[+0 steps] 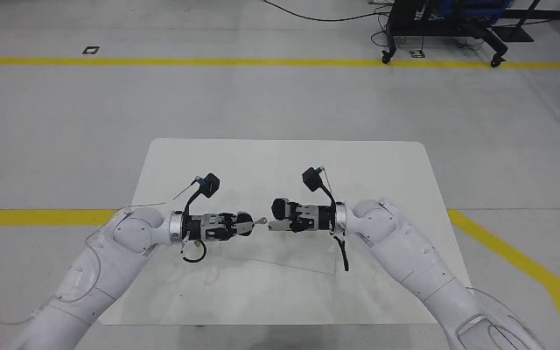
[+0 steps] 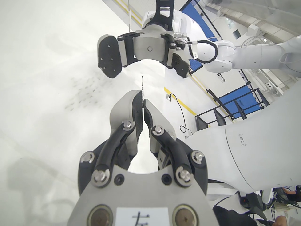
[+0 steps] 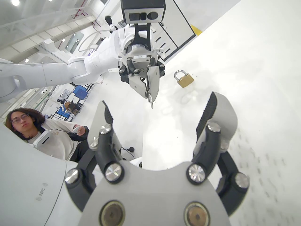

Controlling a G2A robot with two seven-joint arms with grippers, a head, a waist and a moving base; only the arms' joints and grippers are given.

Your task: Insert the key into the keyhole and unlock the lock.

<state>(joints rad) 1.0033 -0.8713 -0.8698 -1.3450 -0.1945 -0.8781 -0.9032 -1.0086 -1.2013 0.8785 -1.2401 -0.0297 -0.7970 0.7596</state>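
My left gripper is shut on a small silver key, whose round head sticks out past the fingertips. In the top view the key hangs above the middle of the white table, between the left gripper and the right gripper. The right gripper stands open and holds nothing, facing the key's head at a short distance. A brass padlock with a shut silver shackle lies flat on the table beyond the left gripper.
The table's far half and right side are bare. A yellow floor line runs behind the table, and a black wheeled frame stands far back on the right.
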